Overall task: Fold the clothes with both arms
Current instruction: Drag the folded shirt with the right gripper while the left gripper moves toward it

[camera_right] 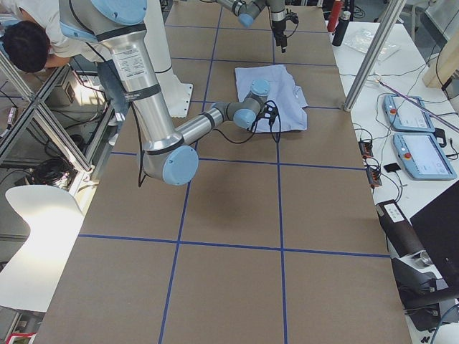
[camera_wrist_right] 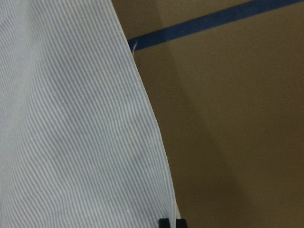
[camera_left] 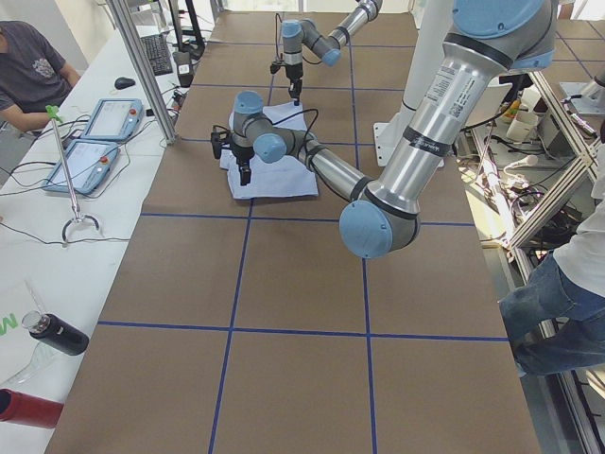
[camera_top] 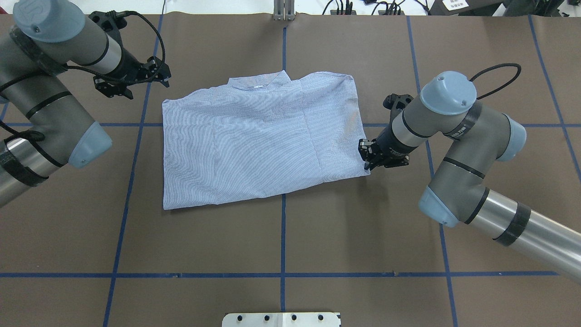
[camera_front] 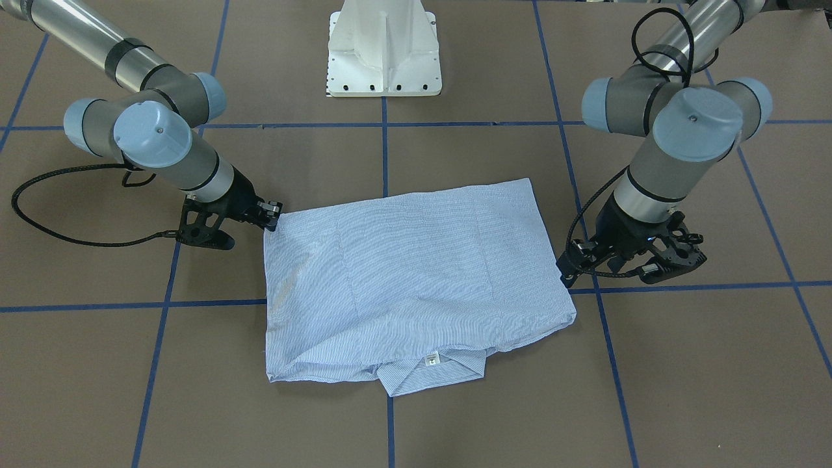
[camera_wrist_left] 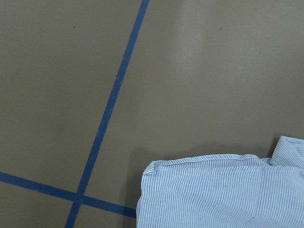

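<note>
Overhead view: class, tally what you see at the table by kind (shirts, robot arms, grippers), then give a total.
shirt: 1
arms: 2 (left arm, right arm)
grippers: 2 (left gripper, right gripper)
total: 5

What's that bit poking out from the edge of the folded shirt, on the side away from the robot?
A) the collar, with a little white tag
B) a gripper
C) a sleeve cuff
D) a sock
A: the collar, with its white tag, juts out from under the folded shirt along the edge farthest from the robot's base. No sleeve shows.
</note>
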Tool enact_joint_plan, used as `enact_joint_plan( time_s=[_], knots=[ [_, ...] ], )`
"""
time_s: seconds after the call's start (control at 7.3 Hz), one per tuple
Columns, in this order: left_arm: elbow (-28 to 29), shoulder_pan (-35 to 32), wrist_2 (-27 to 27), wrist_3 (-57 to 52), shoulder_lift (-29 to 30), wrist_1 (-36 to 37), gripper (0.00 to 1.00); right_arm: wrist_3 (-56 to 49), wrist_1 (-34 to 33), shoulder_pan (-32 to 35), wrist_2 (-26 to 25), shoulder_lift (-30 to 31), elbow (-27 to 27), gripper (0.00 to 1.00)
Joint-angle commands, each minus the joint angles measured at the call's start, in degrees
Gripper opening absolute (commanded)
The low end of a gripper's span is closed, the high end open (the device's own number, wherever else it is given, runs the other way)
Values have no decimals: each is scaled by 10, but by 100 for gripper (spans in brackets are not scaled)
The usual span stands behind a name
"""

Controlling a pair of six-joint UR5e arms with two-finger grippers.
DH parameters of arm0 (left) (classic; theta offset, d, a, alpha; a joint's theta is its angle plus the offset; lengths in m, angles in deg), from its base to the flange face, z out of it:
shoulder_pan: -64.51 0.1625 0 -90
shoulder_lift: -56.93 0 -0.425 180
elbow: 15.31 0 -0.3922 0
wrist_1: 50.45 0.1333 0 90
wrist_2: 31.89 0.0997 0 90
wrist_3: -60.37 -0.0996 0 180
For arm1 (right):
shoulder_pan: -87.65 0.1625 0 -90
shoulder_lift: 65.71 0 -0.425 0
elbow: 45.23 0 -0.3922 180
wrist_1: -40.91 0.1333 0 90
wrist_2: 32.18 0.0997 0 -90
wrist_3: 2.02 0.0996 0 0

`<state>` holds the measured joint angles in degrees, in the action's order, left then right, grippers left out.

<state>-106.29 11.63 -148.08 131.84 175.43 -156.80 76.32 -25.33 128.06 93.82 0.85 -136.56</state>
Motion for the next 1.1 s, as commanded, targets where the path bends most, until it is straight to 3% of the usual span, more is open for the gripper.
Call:
enact_joint_plan(
  time_s=[0.0,0.41,0.68,0.82,0.96],
  knots=[
    [-1,-4,0,0,1,1,100,-23,2,8,44,32,-45,0],
    [-9,-10,-1,0,-1,4,100,-23,3,0,100,269,-306,0],
    [-19,-11,1,1,-6,4,100,6,3,-38,202,315,-349,0],
    [-24,-11,1,1,-12,4,100,31,3,-73,221,321,-353,0],
    [-23,-10,1,1,-12,4,100,41,4,-91,233,322,-354,99]
  ],
)
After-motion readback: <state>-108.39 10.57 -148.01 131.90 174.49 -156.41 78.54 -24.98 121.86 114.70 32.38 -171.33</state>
